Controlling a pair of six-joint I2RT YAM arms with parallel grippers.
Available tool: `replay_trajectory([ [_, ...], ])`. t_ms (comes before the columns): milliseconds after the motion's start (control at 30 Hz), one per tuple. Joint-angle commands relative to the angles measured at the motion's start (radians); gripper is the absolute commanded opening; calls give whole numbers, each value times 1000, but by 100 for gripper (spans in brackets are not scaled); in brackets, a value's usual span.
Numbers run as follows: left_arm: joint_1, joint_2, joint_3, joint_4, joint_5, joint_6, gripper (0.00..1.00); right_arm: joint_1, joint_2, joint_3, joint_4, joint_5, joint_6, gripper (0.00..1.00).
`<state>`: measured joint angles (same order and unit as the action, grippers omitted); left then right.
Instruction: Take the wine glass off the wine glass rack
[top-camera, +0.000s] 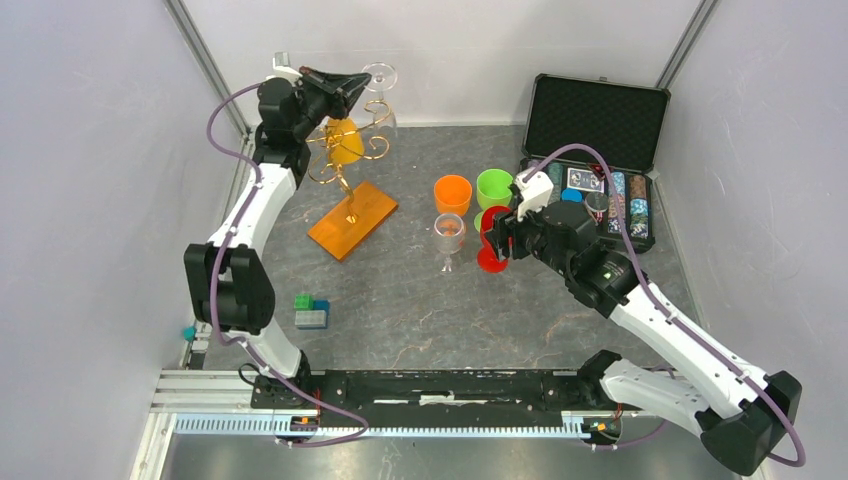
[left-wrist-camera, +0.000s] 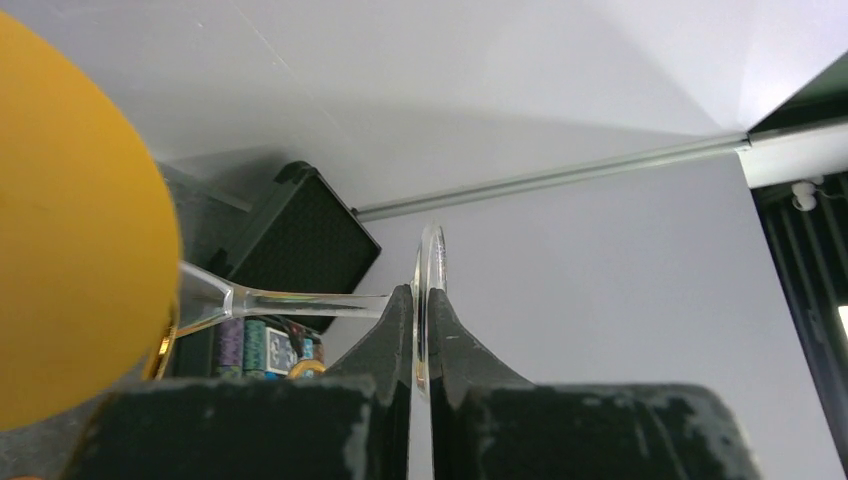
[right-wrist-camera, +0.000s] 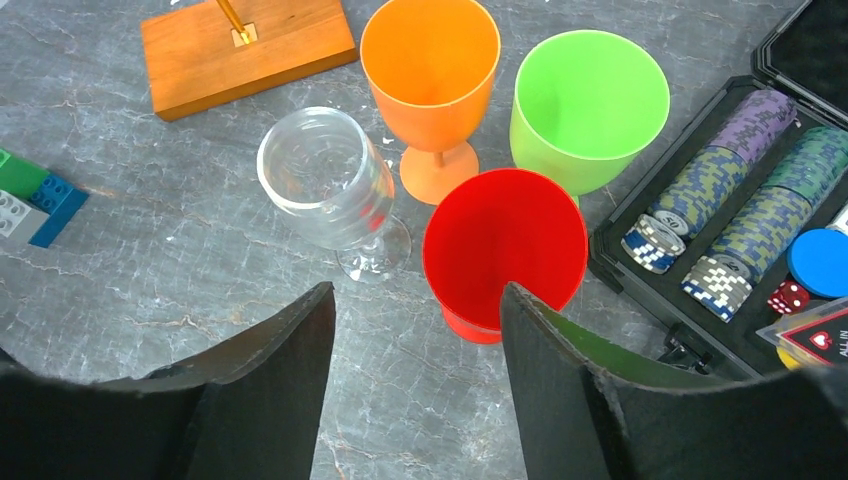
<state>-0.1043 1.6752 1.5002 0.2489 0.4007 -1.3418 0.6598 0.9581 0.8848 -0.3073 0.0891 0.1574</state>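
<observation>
The left claw (left-wrist-camera: 421, 300) is clamped edge-on across the clear round foot (left-wrist-camera: 432, 250) of a clear wine glass (left-wrist-camera: 80, 230). The foot is held between the fingers like a coin, and the stem (left-wrist-camera: 300, 300) runs off to the claw's left towards the bowl. Pinching the thin disc leaves the bowl free, which looks like the way to slide the glass out along the rack's arm.

From above, the clear bowl sits just below and in front of the claw, among the gold curls of the rack (top-camera: 372, 150). By the look of it, the glass is not yet lifted clear. The rack's wooden base (top-camera: 352, 220) rests on the table beneath.

The right claw (right-wrist-camera: 415, 292) hangs with its fingers wide apart and holds nothing. Directly under it is a red cup (right-wrist-camera: 505, 235), with a clear glass (right-wrist-camera: 320, 180) to its left. An orange cup (right-wrist-camera: 430, 60) and a green cup (right-wrist-camera: 590, 100) stand beyond, and a chip case (right-wrist-camera: 720, 210) lies to its right.
</observation>
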Motion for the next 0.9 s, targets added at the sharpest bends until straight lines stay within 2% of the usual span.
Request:
replay_trajectory([
  [0, -18, 10, 34, 205, 113, -109, 2, -2, -39, -10, 48, -19, 5, 69],
  [200, -59, -27, 13, 248, 157, -145, 2, -2, -72, -42, 105, -43, 8, 81],
  [433, -114, -138, -75, 280, 179, -220, 2, -2, -143, -102, 237, -114, 26, 84],
  [667, -169, -310, -225, 234, 176, -269, 2, -2, -236, -247, 558, -195, 161, 85],
  [867, -231, -499, -350, 73, 180, -176, 2, 0, -184, -235, 780, -346, 143, 85],
])
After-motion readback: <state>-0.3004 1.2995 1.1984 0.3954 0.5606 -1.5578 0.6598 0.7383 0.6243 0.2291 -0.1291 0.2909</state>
